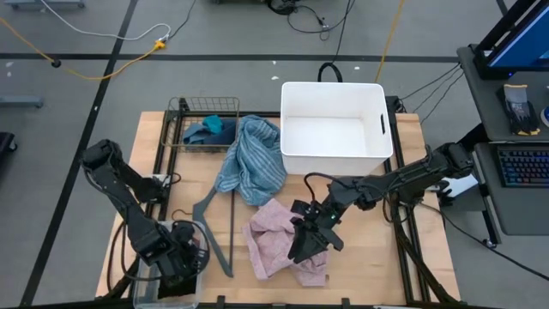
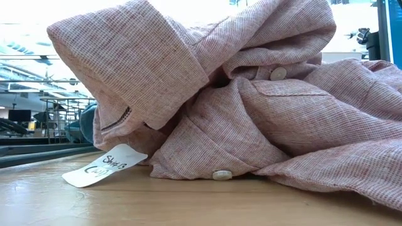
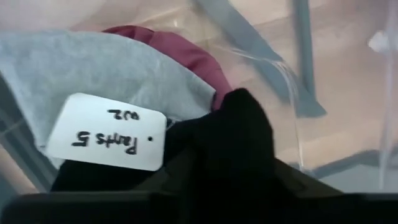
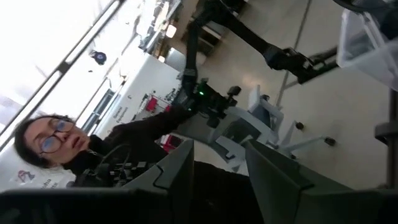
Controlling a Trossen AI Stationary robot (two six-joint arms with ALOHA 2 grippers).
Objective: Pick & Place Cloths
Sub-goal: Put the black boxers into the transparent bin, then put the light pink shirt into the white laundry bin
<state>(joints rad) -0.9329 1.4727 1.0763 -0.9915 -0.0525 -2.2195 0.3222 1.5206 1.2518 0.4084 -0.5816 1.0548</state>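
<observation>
The pink cloth (image 1: 273, 245) lies crumpled on the table's near middle and fills the low view (image 2: 251, 94), with a paper tag (image 2: 103, 166) beside it. My right gripper (image 1: 300, 251) is over the cloth's right part, open. Its wrist view (image 4: 217, 147) looks out into the room and shows no cloth between the fingers. My left gripper (image 1: 176, 257) is down in a clear bin (image 1: 165, 290) at the near left corner. There a black cloth (image 3: 242, 137), a grey cloth (image 3: 93, 68) and a maroon cloth (image 3: 186, 50) lie piled, with a white tag (image 3: 106, 130) on top. The blue-striped towel (image 1: 253, 159) lies mid-table.
A white tub (image 1: 334, 129) stands at the far middle. A wire basket (image 1: 206, 129) to its left holds teal and navy pieces. A grey hanger (image 1: 214, 232) lies between the clear bin and the pink cloth. A person (image 4: 56, 146) shows in the room beyond.
</observation>
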